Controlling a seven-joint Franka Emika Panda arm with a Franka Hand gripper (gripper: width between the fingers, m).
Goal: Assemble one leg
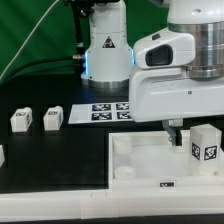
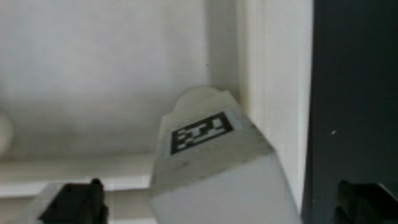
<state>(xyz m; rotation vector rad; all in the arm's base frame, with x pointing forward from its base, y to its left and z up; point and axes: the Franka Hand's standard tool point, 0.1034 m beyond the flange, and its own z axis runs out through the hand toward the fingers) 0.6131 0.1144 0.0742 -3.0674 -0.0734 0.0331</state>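
Note:
A leg [image 1: 205, 144], a small white block with a black-and-white tag, stands upright at the right end of the large white tray [image 1: 140, 160]. My gripper [image 1: 176, 127] hangs just above the tray, astride this leg. In the wrist view the leg [image 2: 210, 140] lies between my two dark fingertips [image 2: 75, 200], with a gap on each side. The gripper [image 2: 219, 205] is open and holds nothing. The leg sits against the tray's raised rim [image 2: 270, 60].
Two more legs [image 1: 21, 120] [image 1: 52, 118] lie on the black table at the exterior view's left, and a white part [image 1: 2, 155] shows at the left edge. The marker board [image 1: 110, 110] lies at the back by the robot base.

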